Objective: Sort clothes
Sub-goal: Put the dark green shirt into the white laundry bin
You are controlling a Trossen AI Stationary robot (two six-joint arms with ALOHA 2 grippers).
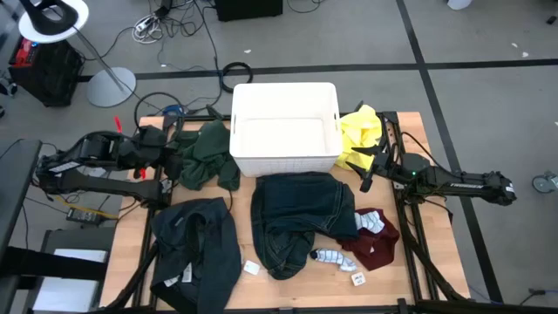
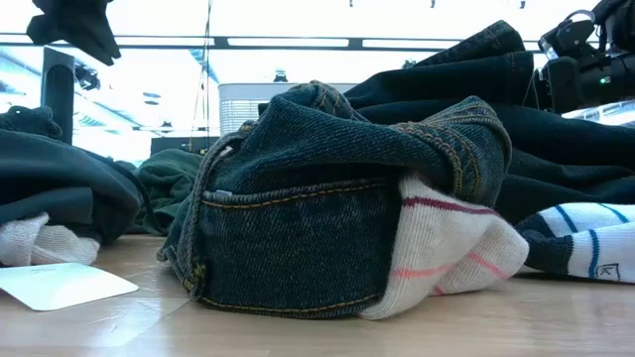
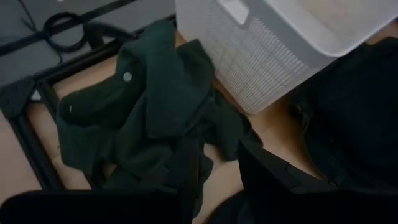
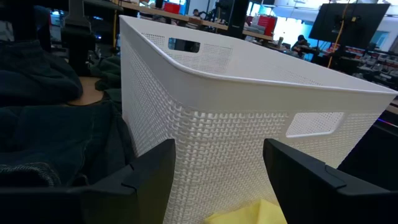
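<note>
One white bin [image 1: 285, 126] sits among five garments (green, yellow, two navy, one maroon). Beside it, the left gripper [image 3: 217, 180] and right gripper [image 4: 217, 165] both hover with fingers apart.

no legible txt, tags on clothes too small to read

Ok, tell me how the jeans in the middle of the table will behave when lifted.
The jeans lie crumpled in thick folds, so they will likely sag and unfold. The dense denim probably weighs more than the other garments. A striped sock tucked under a fold may drag along.

Grey floor [image 1: 488, 35], black cables [image 1: 183, 26], lamp base [image 1: 111, 85]
</note>
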